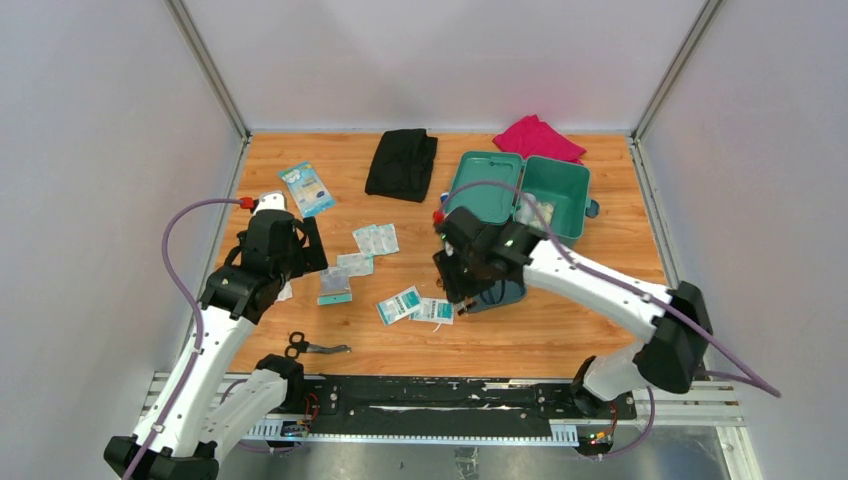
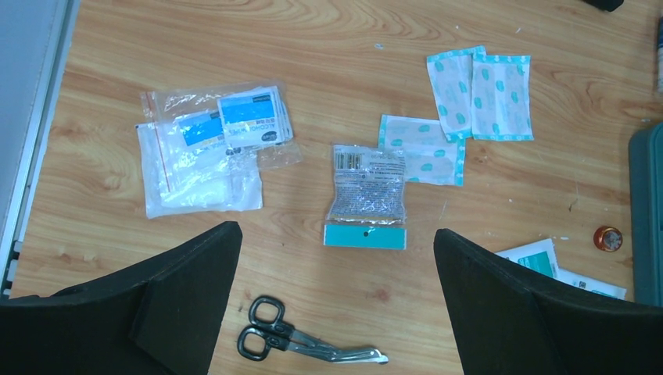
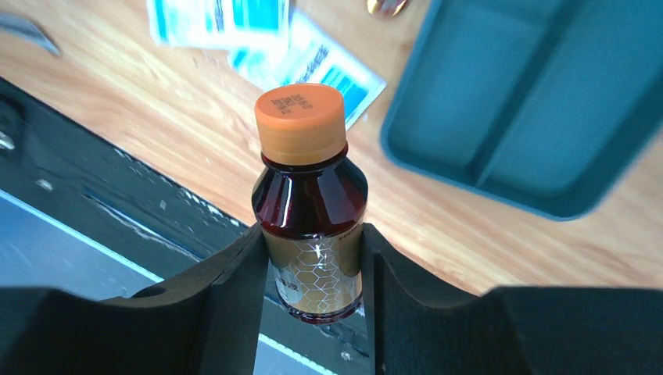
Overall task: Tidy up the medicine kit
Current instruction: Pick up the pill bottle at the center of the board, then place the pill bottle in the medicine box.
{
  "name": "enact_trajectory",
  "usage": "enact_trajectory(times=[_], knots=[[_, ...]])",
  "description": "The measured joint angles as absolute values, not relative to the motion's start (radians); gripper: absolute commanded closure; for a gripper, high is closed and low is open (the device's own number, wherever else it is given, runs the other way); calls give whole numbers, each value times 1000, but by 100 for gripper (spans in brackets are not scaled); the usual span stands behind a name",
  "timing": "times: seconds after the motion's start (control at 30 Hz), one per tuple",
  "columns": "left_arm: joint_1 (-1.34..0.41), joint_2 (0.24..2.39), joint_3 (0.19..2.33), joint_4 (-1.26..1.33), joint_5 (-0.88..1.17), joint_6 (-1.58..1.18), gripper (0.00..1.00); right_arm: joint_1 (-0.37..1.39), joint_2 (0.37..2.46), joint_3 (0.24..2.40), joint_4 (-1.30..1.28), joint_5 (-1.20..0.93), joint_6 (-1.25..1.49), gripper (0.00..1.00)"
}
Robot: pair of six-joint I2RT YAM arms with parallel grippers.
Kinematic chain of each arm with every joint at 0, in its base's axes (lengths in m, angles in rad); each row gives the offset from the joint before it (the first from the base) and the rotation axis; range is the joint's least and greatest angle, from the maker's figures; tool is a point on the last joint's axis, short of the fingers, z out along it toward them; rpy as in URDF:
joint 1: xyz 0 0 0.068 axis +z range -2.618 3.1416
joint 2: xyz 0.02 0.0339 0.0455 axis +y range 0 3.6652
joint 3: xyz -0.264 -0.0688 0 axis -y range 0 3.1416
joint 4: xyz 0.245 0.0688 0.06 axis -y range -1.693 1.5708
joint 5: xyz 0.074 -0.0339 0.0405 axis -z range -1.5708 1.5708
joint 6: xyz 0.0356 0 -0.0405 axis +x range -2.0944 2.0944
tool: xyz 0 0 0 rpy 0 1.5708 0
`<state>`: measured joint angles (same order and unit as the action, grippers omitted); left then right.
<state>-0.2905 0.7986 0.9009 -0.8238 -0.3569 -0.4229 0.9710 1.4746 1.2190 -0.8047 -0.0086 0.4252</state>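
A small dark-brown bottle (image 3: 311,211) with an orange screw cap (image 3: 300,121) and a gold patterned label fills the right wrist view; the right gripper (image 3: 311,234) is closed on it, one black finger pressed to each side of the label, the cap sticking out beyond the fingertips. Beyond the bottle lies the flat teal-green two-compartment tray (image 3: 532,101) on the wooden table (image 3: 195,133), with blurred blue-and-white sachets (image 3: 313,62) just beside it; from above, the right gripper (image 1: 462,285) hangs over the near middle of the table, next to that tray (image 1: 505,295). The medicine kit (image 1: 558,188), a teal-green plastic box with rounded corners, stands open at the far right of the table, its lid (image 1: 485,185) laid back to the left; pale items show inside the box, too small to tell. A pink folded cloth (image 1: 538,138) lies behind it; a black folded cloth (image 1: 402,163) lies to the left of the lid.

The left gripper (image 2: 336,230) hovers over the left half of the table, spread wide and holding nothing. Below it lie a clear packet with a teal header (image 2: 367,195); one teal-edged plaster (image 2: 422,148) touching its far corner; two more plasters (image 2: 478,98) side by side farther off; a clear zip bag of blue-and-white sachets (image 2: 207,148) to the left; and black-handled scissors (image 2: 297,344) nearest the arms.
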Motion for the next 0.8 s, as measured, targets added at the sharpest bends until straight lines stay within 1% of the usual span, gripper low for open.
enact_trajectory(times=[0.07,0.17,0.27,0.3,0.37,0.47,0.57,0.67,0.8], knots=[[-290,796,901,-822,-353,-423,0,918,1417,1270,-817,12,421,74],[-290,788,899,-816,-343,-422,0,776,1351,1330,-825,48,411,76],[-290,784,895,-813,-332,-422,0,544,1332,1388,-822,76,392,78],[-290,784,895,-813,-331,-422,0,521,1333,1393,-818,79,391,79],[-290,784,894,-810,-325,-422,0,406,1355,1413,-816,88,380,80],[-290,783,890,-809,-321,-422,0,270,1435,1452,-809,84,373,80],[-290,783,890,-808,-317,-419,0,186,1533,1473,-784,71,371,81],[-290,782,890,-808,-315,-419,0,139,1639,1496,-774,54,370,82],[-290,782,890,-808,-314,-418,0,117,1771,1543,-766,16,369,81]])
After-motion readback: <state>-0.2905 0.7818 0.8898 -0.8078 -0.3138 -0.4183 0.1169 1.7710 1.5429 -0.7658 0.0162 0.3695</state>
